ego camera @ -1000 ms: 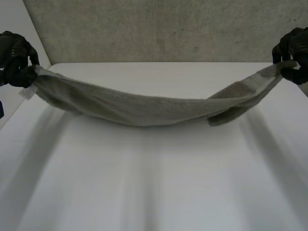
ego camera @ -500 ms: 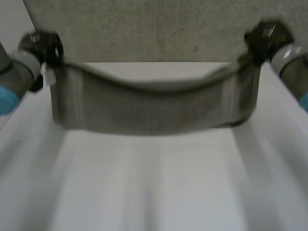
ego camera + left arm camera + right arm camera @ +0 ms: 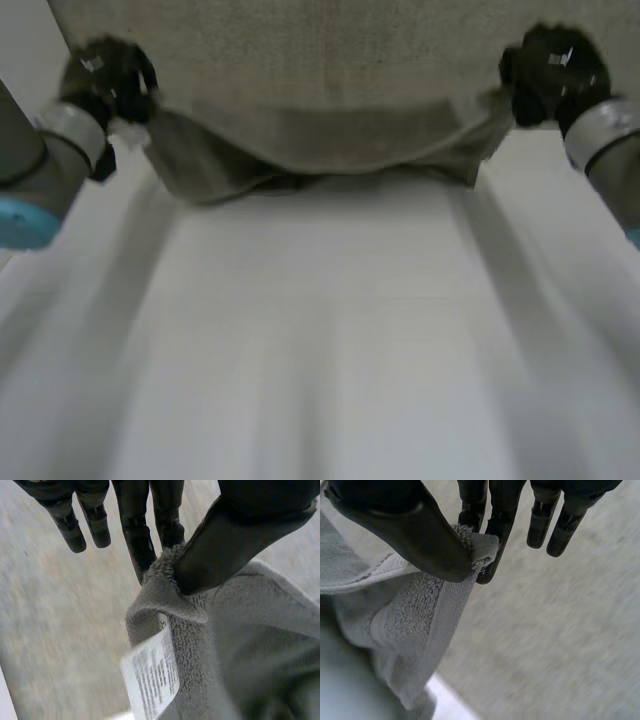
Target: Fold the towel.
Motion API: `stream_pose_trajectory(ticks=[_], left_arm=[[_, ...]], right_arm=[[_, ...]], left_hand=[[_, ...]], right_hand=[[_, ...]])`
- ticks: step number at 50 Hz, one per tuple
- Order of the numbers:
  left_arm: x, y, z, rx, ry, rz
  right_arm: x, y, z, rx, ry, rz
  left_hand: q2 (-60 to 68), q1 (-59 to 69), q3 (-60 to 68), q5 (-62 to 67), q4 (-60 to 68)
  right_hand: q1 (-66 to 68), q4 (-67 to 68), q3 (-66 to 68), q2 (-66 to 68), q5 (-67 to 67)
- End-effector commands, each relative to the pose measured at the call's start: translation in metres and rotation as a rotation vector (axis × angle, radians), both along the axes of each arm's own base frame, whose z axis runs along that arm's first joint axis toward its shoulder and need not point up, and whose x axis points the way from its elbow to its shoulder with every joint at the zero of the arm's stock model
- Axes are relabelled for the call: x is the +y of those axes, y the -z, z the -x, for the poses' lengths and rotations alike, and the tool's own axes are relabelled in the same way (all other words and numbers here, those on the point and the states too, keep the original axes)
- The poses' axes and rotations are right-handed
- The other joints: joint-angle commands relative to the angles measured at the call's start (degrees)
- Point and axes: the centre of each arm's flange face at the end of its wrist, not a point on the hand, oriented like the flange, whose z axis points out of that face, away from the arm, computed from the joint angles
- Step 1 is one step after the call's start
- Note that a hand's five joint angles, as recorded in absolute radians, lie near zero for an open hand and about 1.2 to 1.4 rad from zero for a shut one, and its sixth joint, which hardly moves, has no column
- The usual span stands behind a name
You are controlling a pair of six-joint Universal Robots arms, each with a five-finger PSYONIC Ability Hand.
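Both arms stretched forward, hands raised and well apart; left hand (image 3: 105, 75) pinched a corner of the towel (image 3: 320, 150) between thumb and finger; right hand (image 3: 550, 70) pinched the opposite corner, other fingers straight.

Find the towel (image 3: 320, 140) at 12 o'clock, hanging in the air between the hands, before the wall (image 3: 300, 45). Find the left hand (image 3: 105, 78) at 10 o'clock pinching one corner, the right hand (image 3: 552, 72) at 2 o'clock pinching the other.
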Motion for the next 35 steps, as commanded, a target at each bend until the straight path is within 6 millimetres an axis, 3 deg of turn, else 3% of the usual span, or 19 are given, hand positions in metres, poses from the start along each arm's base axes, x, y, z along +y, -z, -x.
stream_pose_trajectory(ticks=[1,3,5,7,9,10,12,14,15,17,19,24,26,29,32,35], left_arm=[[0.015,0.067,-0.001,-0.168,0.021,-0.088],[0.030,0.084,-0.006,-0.222,0.029,-0.140],[0.039,0.083,-0.008,-0.228,0.038,-0.150],[0.050,0.075,-0.010,-0.228,0.050,-0.144],[0.070,0.055,-0.019,-0.219,0.059,-0.117],[0.070,0.055,-0.019,-0.219,0.059,-0.117],[0.078,0.045,-0.027,-0.213,0.049,-0.101],[0.097,0.016,-0.043,-0.198,0.030,-0.034],[0.097,0.016,-0.043,-0.198,0.030,-0.033],[0.112,0.002,-0.051,-0.184,0.035,0.002],[0.116,0.002,-0.053,-0.178,0.045,-0.003],[0.116,0.013,-0.052,-0.172,0.076,-0.044],[0.106,0.035,-0.048,-0.176,0.089,-0.110],[0.099,0.044,-0.045,-0.178,0.099,-0.135],[0.077,0.062,-0.028,-0.181,0.130,-0.172],[0.069,0.065,-0.027,-0.185,0.120,-0.176]], right_arm=[[0.008,0.064,0.026,0.053,-0.007,-0.192],[0.010,0.067,0.034,0.063,0.007,-0.212],[0.014,0.069,0.040,0.070,0.011,-0.230],[0.033,0.053,0.048,0.066,0.001,-0.245],[0.044,0.043,0.051,0.064,-0.013,-0.252],[0.044,0.043,0.051,0.064,-0.013,-0.252],[0.066,0.024,0.060,0.056,-0.040,-0.266],[0.075,0.015,0.065,0.052,-0.053,-0.270],[0.082,0.008,0.069,0.047,-0.061,-0.270],[0.085,0.003,0.072,0.044,-0.070,-0.268],[0.086,0.002,0.073,0.042,-0.078,-0.272],[0.076,0.014,0.076,0.046,-0.068,-0.320],[0.061,0.028,0.076,0.046,-0.051,-0.368],[0.050,0.034,0.074,0.066,-0.034,-0.383],[0.036,0.040,0.073,0.094,0.003,-0.379],[0.028,0.042,0.072,0.107,0.023,-0.371]], left_hand=[[4.70,5.40,-3.31,4.09,-3.76],[4.70,5.40,-3.31,4.09,-3.76],[4.70,5.40,-3.31,4.09,-3.76],[4.70,5.40,-3.31,4.09,-3.76],[4.70,5.40,-3.31,4.09,-3.76],[4.70,5.40,-3.31,4.09,-3.76],[4.70,5.40,-3.31,4.09,-3.76],[4.70,5.40,-3.31,4.09,-3.76],[4.70,5.40,-3.31,4.09,-3.76],[4.70,5.40,-3.31,4.09,-3.76],[4.70,5.40,-3.31,4.09,-3.76],[4.70,5.40,-3.31,4.09,-3.76],[4.70,5.40,-3.31,4.09,-3.76],[4.70,5.40,-3.31,4.09,-3.76],[4.70,5.40,-3.31,4.09,-3.76],[4.70,5.40,-3.31,4.09,-3.76]], right_hand=[[4.00,-4.35,-3.02,6.39,2.52],[4.00,-4.35,-3.02,6.39,2.52],[4.00,-4.35,-3.02,6.39,2.52],[4.00,-4.35,-3.02,6.39,2.52],[4.00,-4.35,-3.02,6.39,2.52],[4.00,-4.35,-3.02,6.39,2.52],[4.00,-4.35,-3.02,6.39,2.52],[4.00,-4.35,-3.02,6.39,2.52],[4.00,-4.35,-3.02,6.39,2.52],[4.00,-4.35,-3.02,6.39,2.52],[4.00,-4.35,-3.02,6.39,2.52],[4.00,-4.35,-3.02,6.39,2.52],[4.00,-4.35,-3.02,6.39,2.52],[4.00,-4.35,-3.02,6.39,2.52],[4.00,-4.35,-3.02,6.39,2.52],[4.00,-4.35,-3.02,6.39,2.52]])
